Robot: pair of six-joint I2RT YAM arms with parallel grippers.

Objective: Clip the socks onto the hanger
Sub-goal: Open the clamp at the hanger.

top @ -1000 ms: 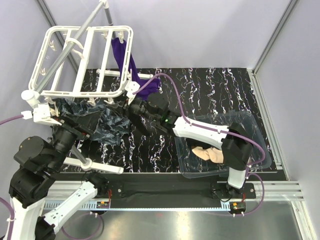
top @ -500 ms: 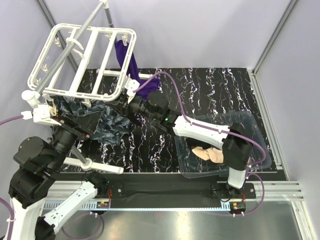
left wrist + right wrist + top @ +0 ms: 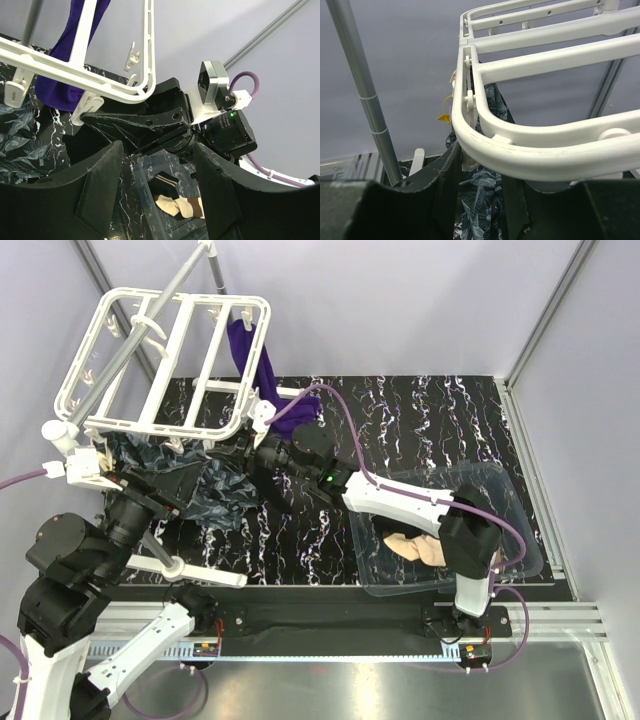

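Got the socks (image 3: 418,548) piled in a clear tub (image 3: 510,502) at the desk's near-right corner, hanger (image 3: 168,360) up over the far-left corner. Seeing left tool (image 3: 157,165) spread wide, gripping nothing. Can't tell whether right tool (image 3: 480,170), straddling a hanger clip (image 3: 85,106), actually pinches it.

Even, bright light is cast from overhead, and only soft shadows are thrown on the desk (image 3: 420,430). A faint sheen is seen on the clear bin (image 3: 500,472). The fingers (image 3: 95,200) of the left claw (image 3: 159,145) are rendered dark, with little detail.
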